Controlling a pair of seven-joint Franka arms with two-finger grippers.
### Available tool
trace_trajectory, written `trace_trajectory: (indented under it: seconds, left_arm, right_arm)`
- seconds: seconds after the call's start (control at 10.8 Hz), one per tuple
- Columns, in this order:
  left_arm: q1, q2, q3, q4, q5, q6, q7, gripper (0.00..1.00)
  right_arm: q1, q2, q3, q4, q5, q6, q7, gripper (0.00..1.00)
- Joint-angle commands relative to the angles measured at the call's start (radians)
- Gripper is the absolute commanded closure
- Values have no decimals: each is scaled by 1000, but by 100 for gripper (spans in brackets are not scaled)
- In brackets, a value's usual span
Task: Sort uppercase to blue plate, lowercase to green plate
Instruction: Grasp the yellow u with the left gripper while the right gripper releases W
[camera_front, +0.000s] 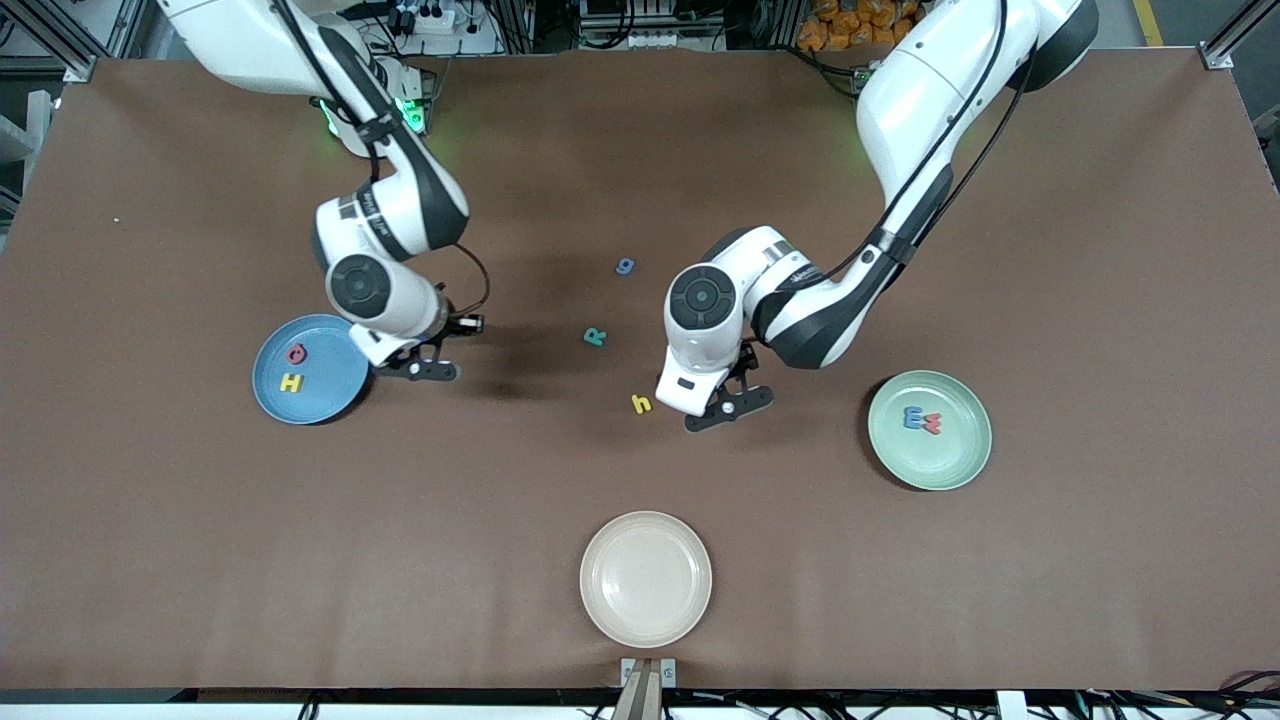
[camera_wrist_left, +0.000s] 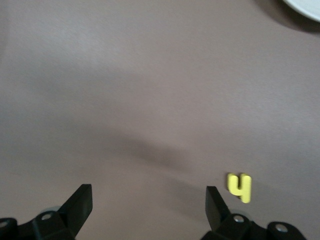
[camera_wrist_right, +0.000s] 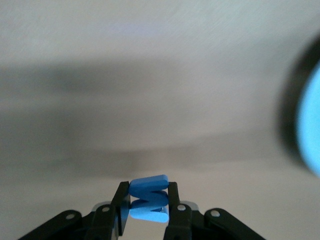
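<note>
Hands differ: right hand (camera_wrist_right: 146, 201) pinches the blue W (camera_wrist_right: 148, 198) beside the blue plate (camera_front: 268, 385); left hand (camera_wrist_left: 149, 210), spread, hangs beside the h (camera_wrist_left: 239, 186).

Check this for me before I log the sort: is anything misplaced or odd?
Nothing stands out. Blue plate holds H and Q; green plate holds two m's. R, g and h lie flat on the table, unsorted.
</note>
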Motion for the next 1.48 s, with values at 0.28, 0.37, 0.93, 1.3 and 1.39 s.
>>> trace_trajectory:
  seconds: [0.28, 0.37, 0.93, 1.3, 1.39]
  left_arm:
    - [-68, 82, 24, 71, -18, 98, -67, 8]
    - [-72, 91, 24, 71, -18, 124, -65, 10]
    - [-146, 147, 102, 120, -18, 189, -41, 21]
    - [-155, 171, 102, 138, -18, 225, -38, 24]
    - [-155, 182, 102, 149, -18, 225, -38, 25]
  right_arm:
    - [-1, -8, -219, 26, -22, -19, -411, 78]
    - [-1, -8, -266, 26, -31, -22, -476, 78]
    - [-42, 21, -328, -73, -30, 111, -591, 74]
    - [-47, 38, -328, -118, -24, 164, -631, 66]
    - [-49, 38, -328, -125, -24, 162, -631, 63]
